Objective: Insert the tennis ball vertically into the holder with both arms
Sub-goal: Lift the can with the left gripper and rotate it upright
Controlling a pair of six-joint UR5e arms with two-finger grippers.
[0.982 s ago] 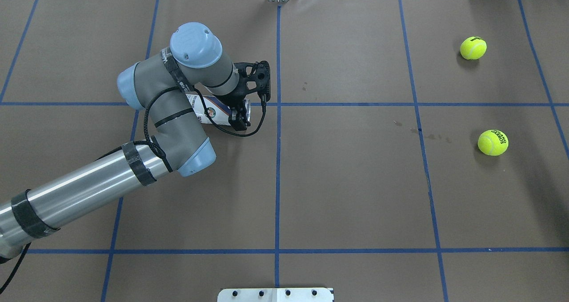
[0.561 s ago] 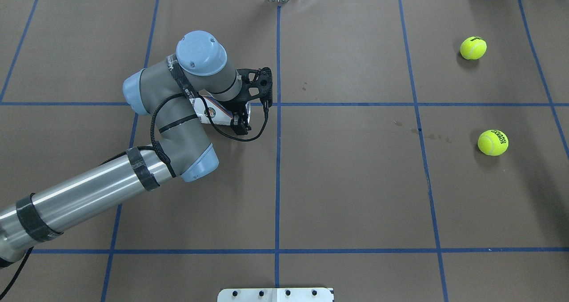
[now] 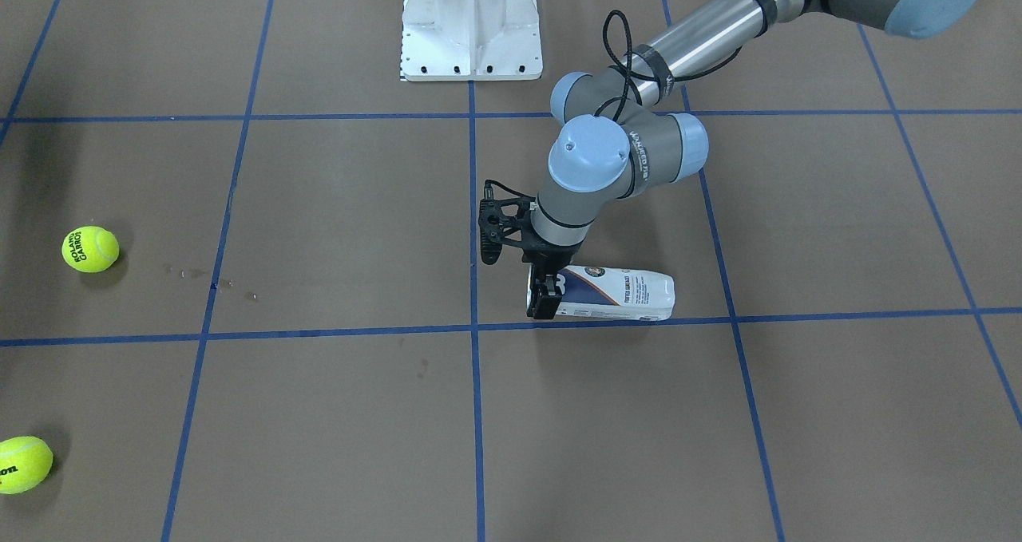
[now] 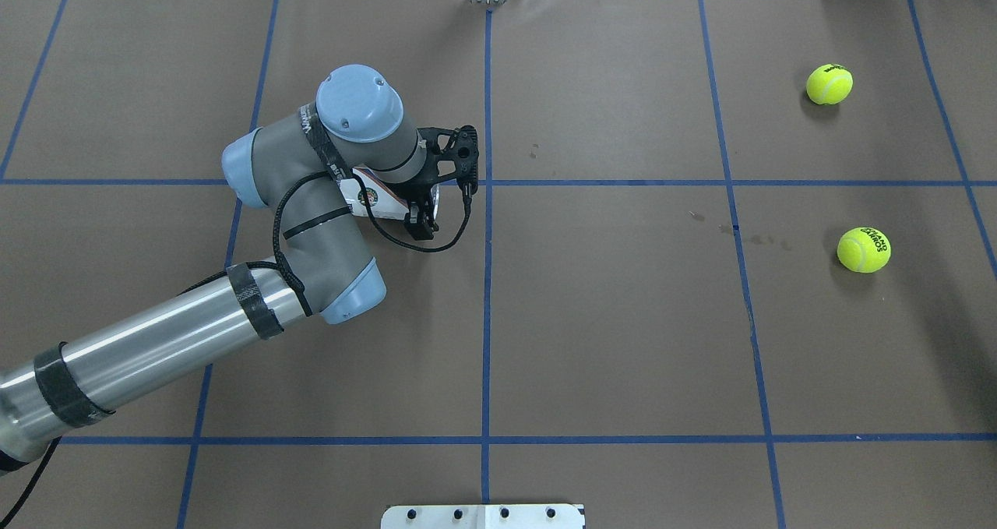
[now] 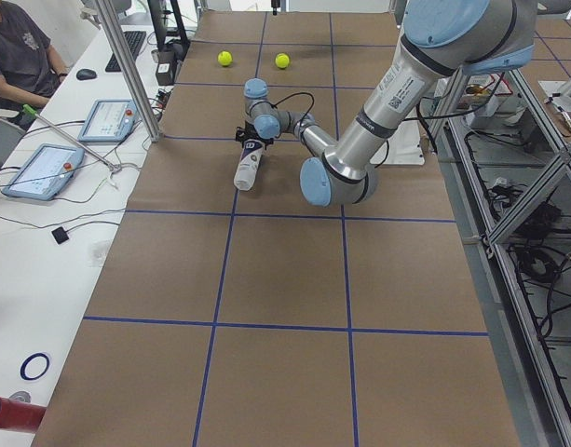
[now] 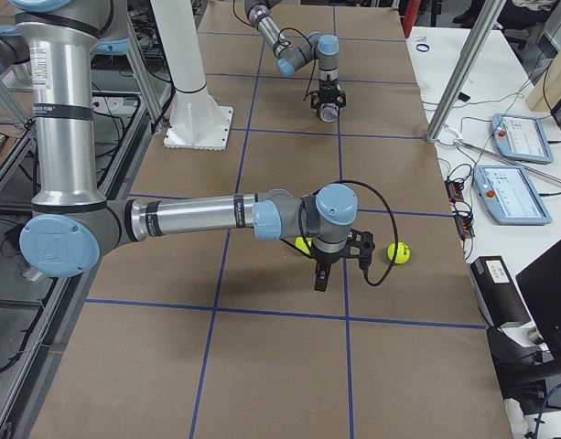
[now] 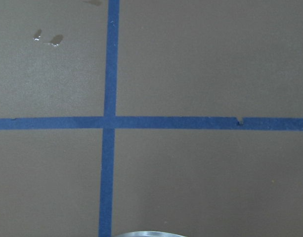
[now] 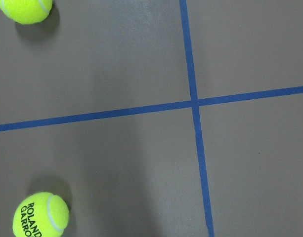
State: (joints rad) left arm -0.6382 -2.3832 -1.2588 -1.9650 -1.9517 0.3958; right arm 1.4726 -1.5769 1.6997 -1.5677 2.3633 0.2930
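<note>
Step in hand: judged from the pose, the grasp of the holder [image 3: 611, 293], which lies on its side on the surface [image 3: 319, 414], just above a blue tape line at centre-right of the front-facing view.
Left end effector [image 3: 544, 296]: fingers straddle the holder's left-hand end in that view and are still open; the holder seems to rest on the surface.
Left arm pose: it enters from the upper right of the front-facing view, elbow bent, wrist pointing steeply down over the holder's end.
Right end effector [image 6: 320, 274]: seen best in the right side view, hanging low over the surface beside the two balls; I cannot tell whether its fingers are apart or together.
Balls: one tennis ball [image 4: 829, 83] in the upper right of the overhead view, the lettered ball [image 4: 863, 249] below it, both well apart from the holder.
Next move calls for: probably tipping the holder upright, mouth up, held firmly, while the right arm picks a ball.
</note>
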